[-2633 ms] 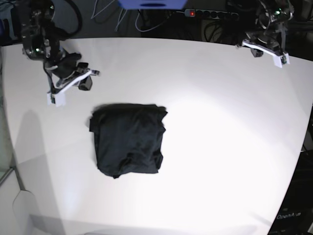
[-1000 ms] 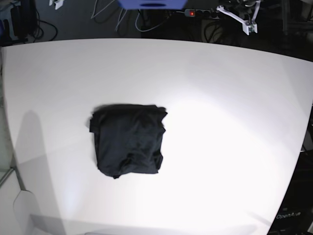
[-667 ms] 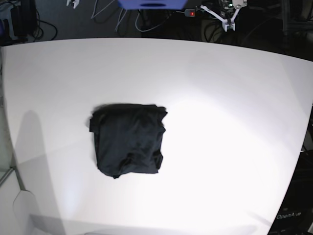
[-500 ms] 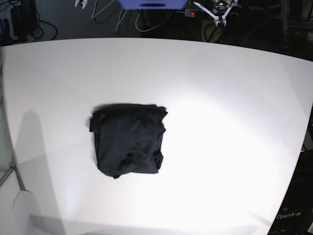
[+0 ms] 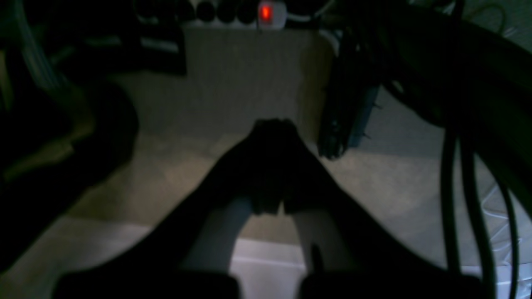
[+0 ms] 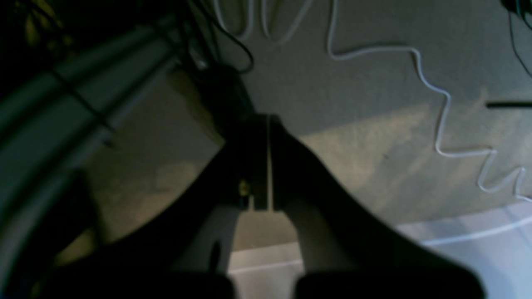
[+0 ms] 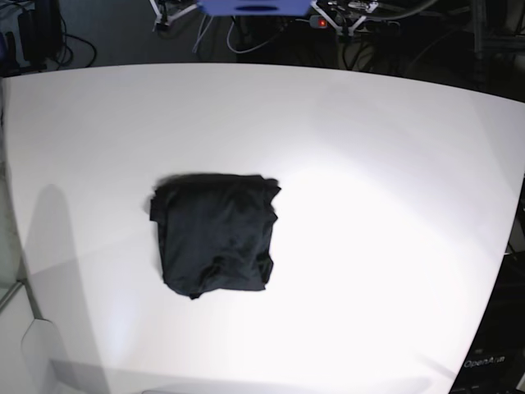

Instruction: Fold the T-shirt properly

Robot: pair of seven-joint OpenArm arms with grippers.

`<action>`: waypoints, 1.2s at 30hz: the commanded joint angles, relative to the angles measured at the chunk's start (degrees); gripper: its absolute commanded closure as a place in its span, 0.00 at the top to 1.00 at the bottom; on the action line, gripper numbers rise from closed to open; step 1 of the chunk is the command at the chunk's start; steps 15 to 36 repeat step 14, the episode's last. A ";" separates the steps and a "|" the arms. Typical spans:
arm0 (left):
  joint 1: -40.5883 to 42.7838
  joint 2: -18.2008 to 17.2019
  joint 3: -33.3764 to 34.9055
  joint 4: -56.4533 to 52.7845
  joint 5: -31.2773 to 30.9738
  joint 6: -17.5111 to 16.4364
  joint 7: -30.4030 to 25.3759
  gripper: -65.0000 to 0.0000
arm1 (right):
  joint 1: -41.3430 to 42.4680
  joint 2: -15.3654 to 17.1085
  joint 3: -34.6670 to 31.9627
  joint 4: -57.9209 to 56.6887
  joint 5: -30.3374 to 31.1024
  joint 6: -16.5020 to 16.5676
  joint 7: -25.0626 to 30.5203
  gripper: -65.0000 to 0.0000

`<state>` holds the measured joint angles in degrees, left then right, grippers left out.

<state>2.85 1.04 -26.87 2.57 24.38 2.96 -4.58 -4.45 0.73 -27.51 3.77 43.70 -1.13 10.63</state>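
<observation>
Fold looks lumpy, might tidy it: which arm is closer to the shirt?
Right, marginally. The T-shirt lies left of centre in the base view, the right gripper's side. Both it and the left gripper are shut and parked beyond the table's far edge.

Plain black T-shirt [image 7: 215,233] — no print — on a white table [image 7: 377,189].

The base view looks down steeply from above onto the white bench [image 7: 369,205]. Each wrist view sits close behind its tool, facing past the tips at the dim floor [image 6: 374,74]. A red-lit power strip [image 5: 266,11] beyond the left tool [image 5: 272,124] also appears in the base view.
</observation>
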 commanded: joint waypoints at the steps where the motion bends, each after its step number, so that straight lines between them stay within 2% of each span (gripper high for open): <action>1: 0.09 0.50 -0.07 -0.15 0.45 1.04 -0.39 0.00 | -0.26 -0.95 0.03 0.05 0.12 0.03 0.40 0.00; 5: 0.09 0.59 0.10 -0.15 1.51 3.06 -0.74 0.00 | -0.34 -2.27 0.21 -0.03 0.21 0.03 2.25 0.00; 13: 0.00 0.59 -0.16 0.03 1.77 3.06 -0.74 0.00 | -0.43 -4.29 0.21 -0.03 0.30 -0.06 4.09 0.00; 36: -0.08 0.59 -0.16 0.03 1.86 3.06 -0.74 0.00 | -0.34 -4.38 0.21 0.05 0.30 -0.06 4.09 0.00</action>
